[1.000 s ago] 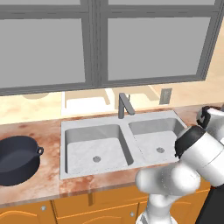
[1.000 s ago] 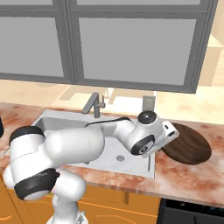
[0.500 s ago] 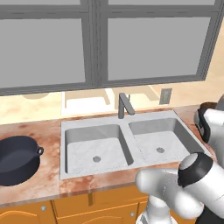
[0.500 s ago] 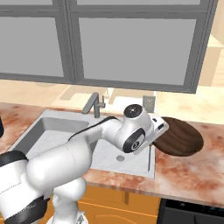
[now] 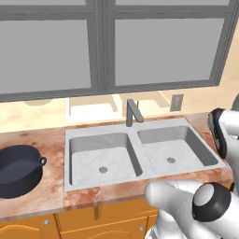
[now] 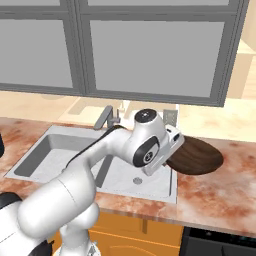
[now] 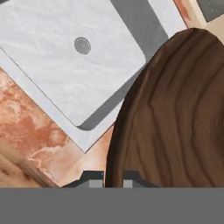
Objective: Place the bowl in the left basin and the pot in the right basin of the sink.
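My gripper [image 7: 113, 180] is shut on the near rim of the dark brown wood-grain bowl [image 7: 175, 113]. In the right base view the bowl [image 6: 200, 156] hangs tilted just above the counter, right of the sink, with the gripper [image 6: 172, 156] at its left edge. The right basin [image 7: 65, 74] lies to the bowl's left, its drain bare. The left basin [image 5: 102, 156] and the right basin [image 5: 172, 149] stand empty. The navy-black pot [image 5: 16, 170] sits on the counter left of the sink [image 5: 67, 135].
An angular grey faucet [image 5: 133, 112] rises at the sink's back edge, above the divider. Grey glass-front cabinets hang over the counter. A wall outlet [image 5: 176, 101] sits behind the right basin. The marbled counter [image 6: 220, 195] runs on to the right of the sink.
The hand has carried the bowl up off the counter and a little left, toward the sink. The arm's elbow has swung down and forward. The pot has not moved.
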